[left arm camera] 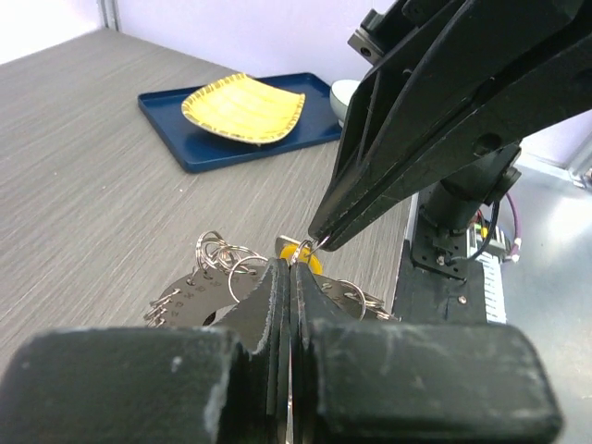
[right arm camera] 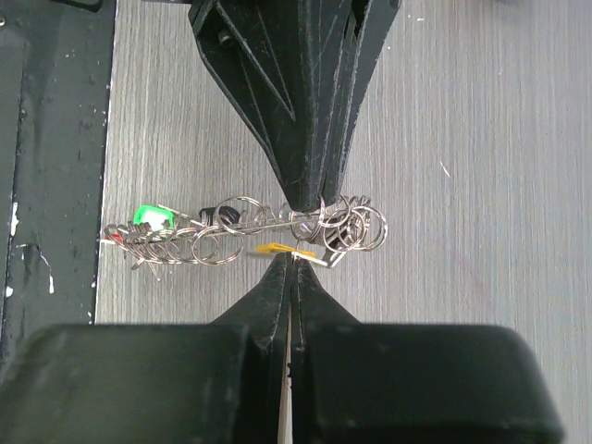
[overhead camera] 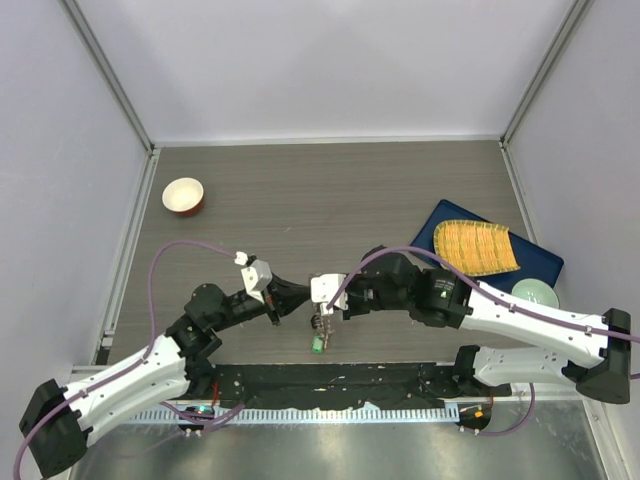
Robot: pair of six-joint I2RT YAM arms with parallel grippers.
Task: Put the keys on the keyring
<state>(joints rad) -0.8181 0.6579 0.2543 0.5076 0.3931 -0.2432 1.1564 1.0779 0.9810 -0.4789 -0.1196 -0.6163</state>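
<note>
Keys: a tangled bunch of small silver keys and wire rings, midway along the near edge of the table, caught between the tips of the two arms. The green tag sits at the end towards the table edge and the yellow tag right at the pinch point.
Keyring: a flat grey plate with small holes, in among the bunch just beside the left fingers. From the right wrist it is nearly edge-on and hard to make out.
Left gripper: jaws pressed together with no gap, tips at the yellow tag. Whether metal actually sits between them I cannot tell.
Right gripper: closed tight too, its tip nipping a small split ring of the bunch.
Height: the bunch hangs free above the table.
Handling: I judge it light, hard and slick — stiff pieces loosely linked, so the whole lot will swing and twist about any one pinch. Round wire is likely to slip out. A flat key head or the plate's flat face looks the surer hold.
Risk: a small tug could snag neighbouring rings, or drop the bunch off the near edge.
Elsewhere: blue tray with a yellow plate at the right and a red-and-white bowl far left — both well apart.
</note>
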